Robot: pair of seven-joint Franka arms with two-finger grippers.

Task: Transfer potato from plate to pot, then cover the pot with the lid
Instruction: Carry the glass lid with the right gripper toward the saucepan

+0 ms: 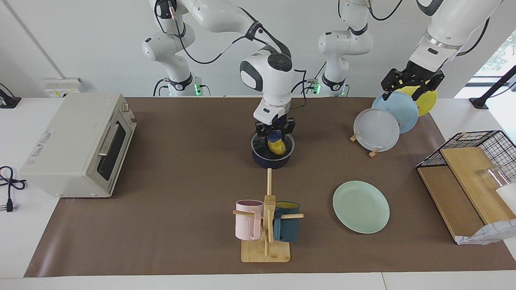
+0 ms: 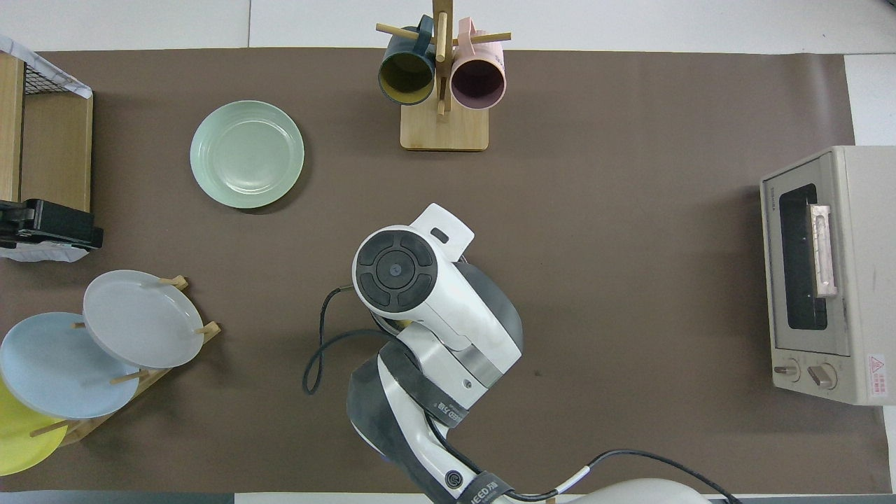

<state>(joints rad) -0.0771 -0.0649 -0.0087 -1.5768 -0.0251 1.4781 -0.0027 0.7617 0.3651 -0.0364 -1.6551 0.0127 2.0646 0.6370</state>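
Note:
The navy pot [image 1: 272,159] stands mid-table, nearer to the robots than the mug tree. The yellow potato [image 1: 278,148] lies inside it and shows through the clear glass lid [image 1: 256,143], which sits level at the pot's rim. My right gripper [image 1: 275,132] is straight above the pot, at the lid's blue knob [image 1: 275,138]. In the overhead view the right arm [image 2: 420,294] hides the pot, lid and potato. The mint-green plate [image 1: 360,206] [image 2: 246,154] lies empty toward the left arm's end. My left gripper [image 1: 409,89] is open and waits over the plate rack.
A toaster oven [image 1: 76,145] [image 2: 826,273] stands at the right arm's end. A mug tree [image 1: 266,225] [image 2: 442,77] holds a pink and a teal mug. A plate rack [image 1: 377,129] [image 2: 140,329] has upright plates. A wire basket with wooden boards [image 1: 471,169] sits at the left arm's end.

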